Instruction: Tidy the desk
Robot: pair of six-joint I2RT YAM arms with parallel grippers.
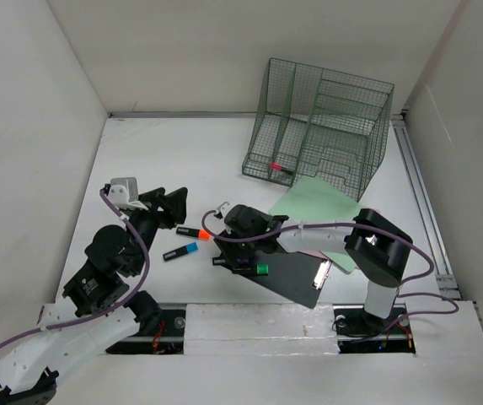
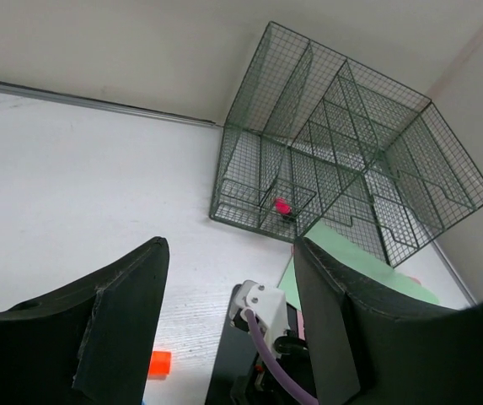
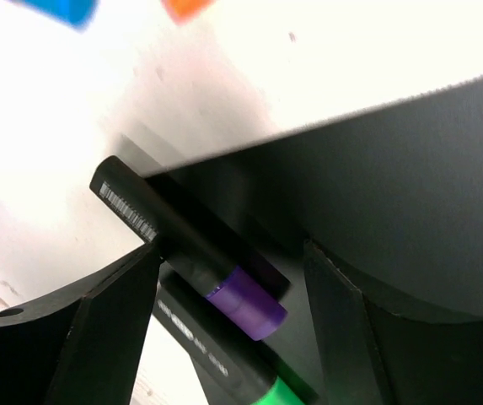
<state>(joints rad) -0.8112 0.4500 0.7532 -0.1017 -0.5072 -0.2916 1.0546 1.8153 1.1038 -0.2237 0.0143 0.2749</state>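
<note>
Purple-capped black marker (image 3: 199, 261) lies at the left edge of the flat black pad (image 1: 296, 274) on the matte white desk (image 1: 165, 160) beneath both arms, so the right gripper (image 3: 231, 253) straddles it unclenched, seemingly for pickup; the left gripper (image 2: 231, 245) hangs released, empty.

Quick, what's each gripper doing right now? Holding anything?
Left gripper: open, holding nothing.
Right gripper: open, one finger on each side of the purple-capped marker, not closed on it.
</note>
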